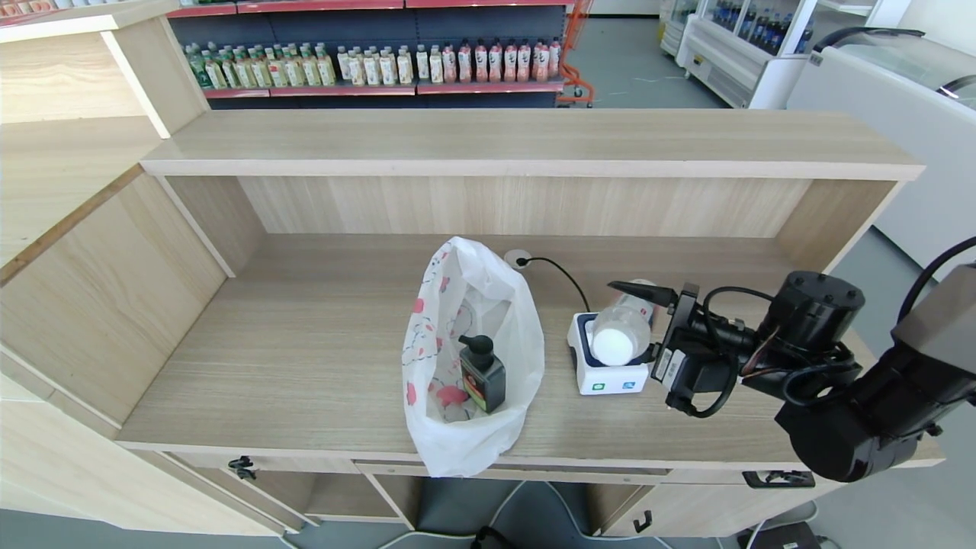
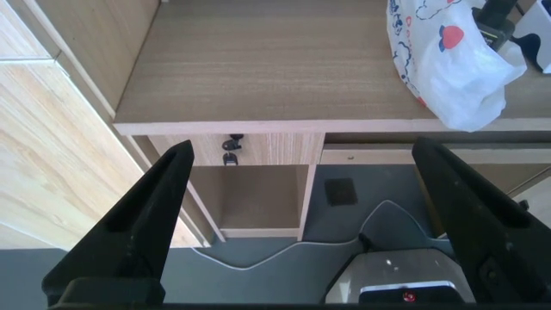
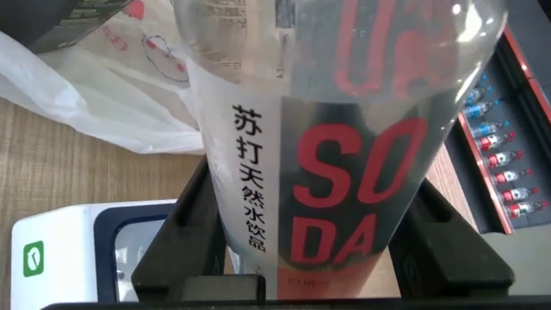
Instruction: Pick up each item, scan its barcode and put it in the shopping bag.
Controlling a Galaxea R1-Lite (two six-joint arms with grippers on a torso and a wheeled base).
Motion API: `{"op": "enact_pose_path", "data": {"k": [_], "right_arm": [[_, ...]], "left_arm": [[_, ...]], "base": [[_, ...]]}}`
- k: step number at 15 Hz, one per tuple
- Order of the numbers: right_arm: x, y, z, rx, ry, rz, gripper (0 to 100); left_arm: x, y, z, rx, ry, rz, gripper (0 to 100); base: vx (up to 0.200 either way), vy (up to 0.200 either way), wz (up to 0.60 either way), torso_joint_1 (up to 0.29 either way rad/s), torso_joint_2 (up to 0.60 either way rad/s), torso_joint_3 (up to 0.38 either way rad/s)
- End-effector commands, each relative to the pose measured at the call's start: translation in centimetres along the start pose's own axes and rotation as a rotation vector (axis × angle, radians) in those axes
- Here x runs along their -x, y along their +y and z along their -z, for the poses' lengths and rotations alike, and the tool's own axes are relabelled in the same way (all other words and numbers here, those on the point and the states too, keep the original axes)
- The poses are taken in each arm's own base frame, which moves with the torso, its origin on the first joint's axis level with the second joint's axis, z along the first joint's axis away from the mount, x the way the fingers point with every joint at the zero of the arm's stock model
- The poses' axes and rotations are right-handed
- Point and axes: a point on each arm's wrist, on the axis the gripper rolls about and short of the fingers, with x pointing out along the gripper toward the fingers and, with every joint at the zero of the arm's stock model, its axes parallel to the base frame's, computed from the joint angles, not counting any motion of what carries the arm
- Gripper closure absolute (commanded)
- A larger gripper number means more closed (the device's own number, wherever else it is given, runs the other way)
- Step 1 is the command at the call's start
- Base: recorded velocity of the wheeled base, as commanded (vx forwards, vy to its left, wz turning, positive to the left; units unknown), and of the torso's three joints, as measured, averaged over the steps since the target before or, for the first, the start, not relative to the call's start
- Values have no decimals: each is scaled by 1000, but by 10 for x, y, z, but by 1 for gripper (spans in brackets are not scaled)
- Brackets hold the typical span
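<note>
A clear soda bottle [image 1: 621,329] with red lettering [image 3: 344,138] lies sideways in my right gripper [image 1: 639,320], which is shut on it. It is held just above the white barcode scanner [image 1: 602,370], whose corner shows in the right wrist view [image 3: 77,254]. To the scanner's left stands the white shopping bag [image 1: 469,343] with red prints [image 2: 448,60], open at the top, with a dark pump bottle [image 1: 482,374] upright inside. My left gripper [image 2: 301,224] hangs open above the level of the counter's front edge, to the bag's left, with nothing between its fingers.
The wooden counter [image 1: 305,351] has side walls, a back wall and a raised ledge [image 1: 526,145] above. A black cable [image 1: 560,274] runs from a hole in the counter to the scanner. Drink shelves and freezers stand beyond.
</note>
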Motion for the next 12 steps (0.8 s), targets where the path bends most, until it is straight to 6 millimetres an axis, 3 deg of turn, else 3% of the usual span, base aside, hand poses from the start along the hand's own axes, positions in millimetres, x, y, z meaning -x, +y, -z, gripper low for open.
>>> {"op": "enact_pose_path", "data": {"k": [1,12], "right_arm": [[0,4,3,-6,4,-7,100],[10,13,16,73,30,1,100]], "left_arm": [[0,0,0,0,0,0,0],[0,0,0,0,0,0,0]], "base": [[0,0,0,0,0,0],[0,0,0,0,0,0]]}}
